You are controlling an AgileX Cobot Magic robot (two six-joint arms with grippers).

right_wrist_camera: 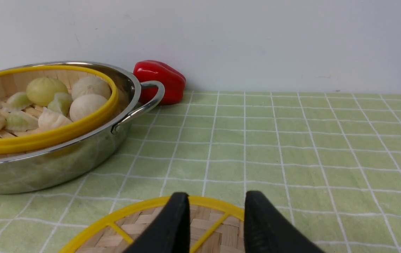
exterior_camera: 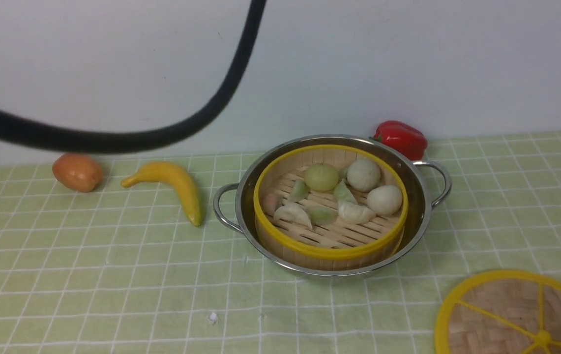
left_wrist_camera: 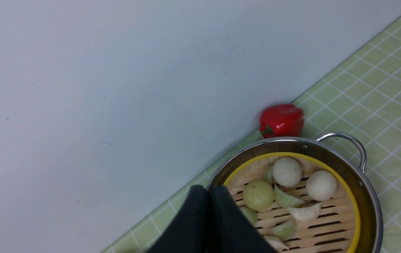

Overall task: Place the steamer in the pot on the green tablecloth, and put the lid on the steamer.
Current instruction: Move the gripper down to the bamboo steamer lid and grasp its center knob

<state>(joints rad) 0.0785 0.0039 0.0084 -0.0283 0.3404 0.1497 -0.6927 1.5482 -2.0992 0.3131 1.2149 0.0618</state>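
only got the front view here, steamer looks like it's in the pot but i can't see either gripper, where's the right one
Observer: The right gripper is held well above the table, jaws apart with nothing between them.
Operator: ok and is the left one holding the steamer
Observer: No. The left gripper is shut on nothing, raised clear of the steamer, which sits in the pot.
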